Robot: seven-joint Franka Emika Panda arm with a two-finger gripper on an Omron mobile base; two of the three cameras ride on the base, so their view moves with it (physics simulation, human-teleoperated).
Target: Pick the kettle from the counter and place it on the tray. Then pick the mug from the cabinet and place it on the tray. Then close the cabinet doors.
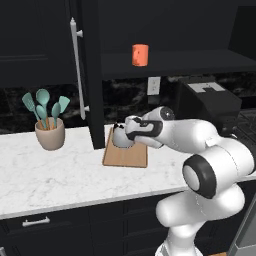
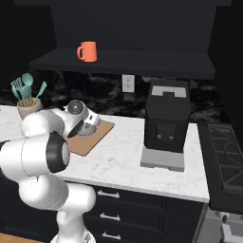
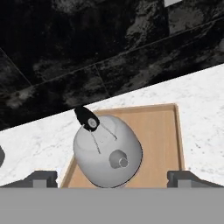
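The grey kettle (image 1: 120, 136) (image 3: 107, 153) stands upright on the wooden tray (image 1: 127, 157) (image 2: 92, 137) (image 3: 162, 131), toward its back left part. My gripper (image 1: 128, 129) (image 3: 113, 177) hovers just above it, open, with the fingertips (image 3: 43, 177) spread wide of the kettle's sides and not touching it. In the right base view my hand hides part of the kettle. The orange-red mug (image 1: 140, 55) (image 2: 87, 51) sits on the dark shelf (image 1: 175, 62) of the open cabinet. One cabinet door (image 1: 92, 75) stands open edge-on, showing its silver bar handle (image 1: 76, 70).
A beige pot with teal utensils (image 1: 50, 132) (image 2: 27, 107) stands on the white marble counter (image 1: 50, 170) left of the tray. A black coffee machine (image 2: 166, 123) sits to the right, with a stove (image 2: 225, 152) beyond it. A wall outlet (image 2: 127, 83) is behind.
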